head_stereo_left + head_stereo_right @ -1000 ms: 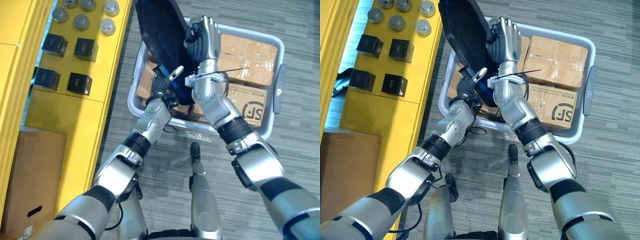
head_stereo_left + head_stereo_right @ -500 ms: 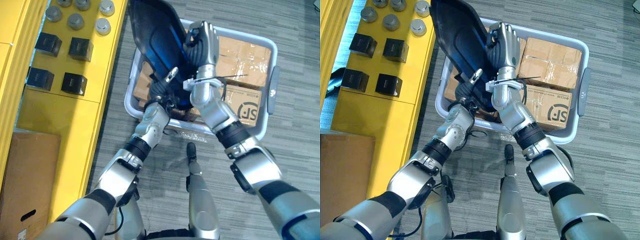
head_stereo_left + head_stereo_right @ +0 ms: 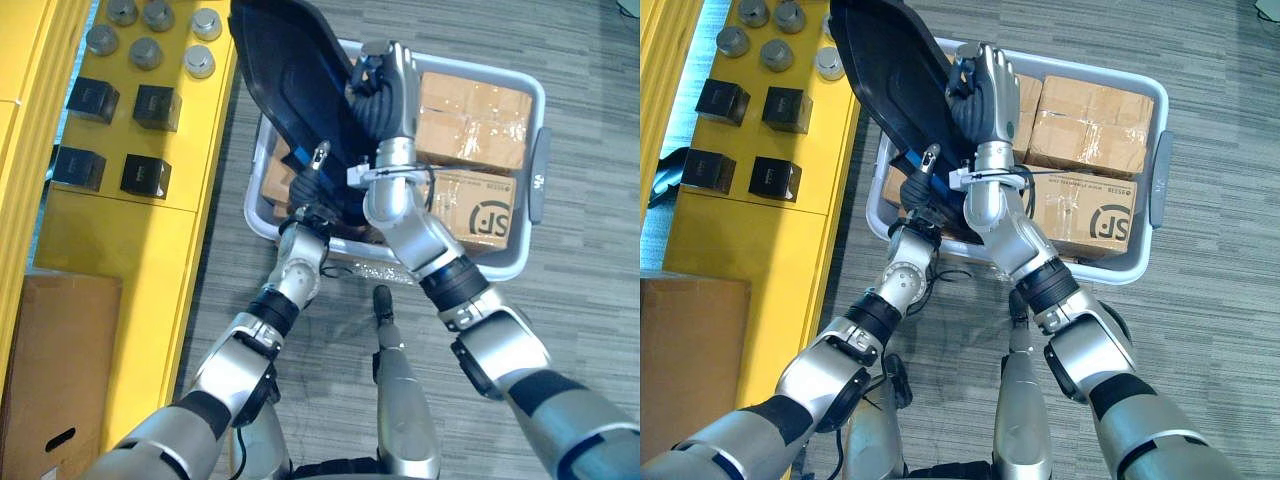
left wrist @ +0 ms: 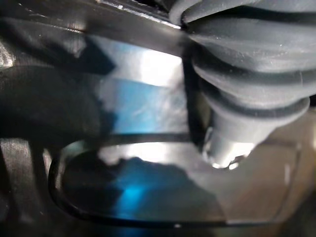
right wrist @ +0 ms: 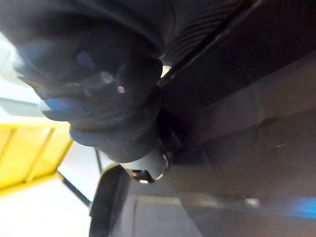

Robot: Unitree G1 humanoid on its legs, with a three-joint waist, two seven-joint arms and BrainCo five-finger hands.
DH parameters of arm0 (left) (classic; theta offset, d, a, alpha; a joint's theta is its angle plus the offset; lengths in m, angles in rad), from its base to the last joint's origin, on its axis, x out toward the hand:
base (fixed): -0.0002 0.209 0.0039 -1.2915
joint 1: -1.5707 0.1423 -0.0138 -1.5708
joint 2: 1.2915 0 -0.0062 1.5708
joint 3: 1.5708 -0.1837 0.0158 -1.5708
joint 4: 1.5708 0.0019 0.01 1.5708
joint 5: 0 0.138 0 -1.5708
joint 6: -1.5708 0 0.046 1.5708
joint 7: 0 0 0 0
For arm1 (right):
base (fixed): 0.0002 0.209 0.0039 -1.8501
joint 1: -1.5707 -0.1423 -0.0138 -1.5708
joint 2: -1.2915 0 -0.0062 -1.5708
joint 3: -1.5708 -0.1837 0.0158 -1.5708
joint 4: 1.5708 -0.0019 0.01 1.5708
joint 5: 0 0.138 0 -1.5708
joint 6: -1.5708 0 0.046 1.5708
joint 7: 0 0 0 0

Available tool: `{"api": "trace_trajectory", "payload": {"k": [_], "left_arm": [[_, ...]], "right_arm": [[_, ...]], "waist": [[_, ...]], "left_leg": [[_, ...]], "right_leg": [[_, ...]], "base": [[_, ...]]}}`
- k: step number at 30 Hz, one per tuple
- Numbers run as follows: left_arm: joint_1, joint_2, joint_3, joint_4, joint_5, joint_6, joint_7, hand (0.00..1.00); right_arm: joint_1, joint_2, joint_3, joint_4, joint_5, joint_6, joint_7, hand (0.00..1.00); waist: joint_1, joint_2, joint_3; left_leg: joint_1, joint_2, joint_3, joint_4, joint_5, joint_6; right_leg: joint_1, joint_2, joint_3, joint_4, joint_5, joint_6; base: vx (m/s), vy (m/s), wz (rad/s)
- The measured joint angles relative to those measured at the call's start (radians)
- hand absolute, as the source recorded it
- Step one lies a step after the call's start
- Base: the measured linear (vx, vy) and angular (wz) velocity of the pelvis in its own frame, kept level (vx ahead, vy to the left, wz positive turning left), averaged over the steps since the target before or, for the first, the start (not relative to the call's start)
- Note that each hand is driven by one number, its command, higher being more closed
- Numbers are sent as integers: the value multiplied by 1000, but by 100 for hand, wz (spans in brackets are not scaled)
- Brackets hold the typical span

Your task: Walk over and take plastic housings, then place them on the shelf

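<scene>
Large black plastic housing (image 3: 290, 70) is seen lifted clear above a pale bin (image 3: 470, 70), tilted, its broad end raised toward the yellow shelf (image 3: 130, 230) and its narrow end low over the bin's near left corner; the hollow glossy face is turned up toward the head camera. Right hand (image 3: 398, 85) is noted at the housing's right edge, over the bin, fingers curled round that edge in a grasp, back of the hand facing up. Left hand (image 3: 308, 200) is placed at the housing's lower end, largely hidden under it; it is clenched on the housing; in the left wrist view the dark ribbed cover is seen close against the housing's shiny surface. Brown cardboard boxes (image 3: 475, 110) are packed side by side in the bin, partly covered by the housing and the right arm. On the shelf top, four black cubes (image 3: 152, 102) are set in two rows, with round silver caps (image 3: 200, 62) grouped beyond them; the housing's upper tip is seen just beside the caps, contact not determinable. A brown carton (image 3: 55, 370) is recorded beside the shelf's near end; grey striped carpet (image 3: 590, 300) is noted under the bin.
</scene>
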Motion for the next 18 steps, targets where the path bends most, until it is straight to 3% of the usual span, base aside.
{"api": "trace_trajectory", "payload": {"k": [6, 10, 11, 16, 18], "left_arm": [[20, 1, 2, 0, 75, -23, 18, 100], [23, 2, 1, -2, 295, -19, 173, 100], [23, 2, 1, -2, 352, -6, 222, 100], [39, 2, 0, -8, 527, 71, 366, 100], [39, 3, 0, -33, 610, 122, 445, 100]], "right_arm": [[23, 9, -6, -4, 2, 1, 0, 100], [37, 9, -45, 37, 41, 12, 5, 100], [42, 9, -51, 48, 41, 21, 6, 0], [67, 8, -82, 108, 49, 74, 19, 0], [68, 4, -93, 141, 82, 102, 21, 0]], "waist": [[4, 0, 0], [4, 0, 0], [4, 0, 0], [7, 0, 0], [7, 0, 0]], "left_leg": [[9, -1, 9, -2, 0, 0], [23, -2, 14, -5, -1, 2], [26, -2, 13, -6, -1, 2], [50, -3, 13, -13, -2, 1], [51, -3, 12, -14, -2, 1]], "right_leg": [[1, 0, 9, 0, 0, 1], [9, 0, 15, 1, 0, 1], [12, 0, 15, 1, 0, 2], [35, -2, 14, 0, -6, 9], [37, -2, 13, 0, -6, 9]], "base": [[-7, 12, -3], [-13, 16, -3], [-33, 14, -1], [-24, 8, 1], [0, 0, 0]]}}
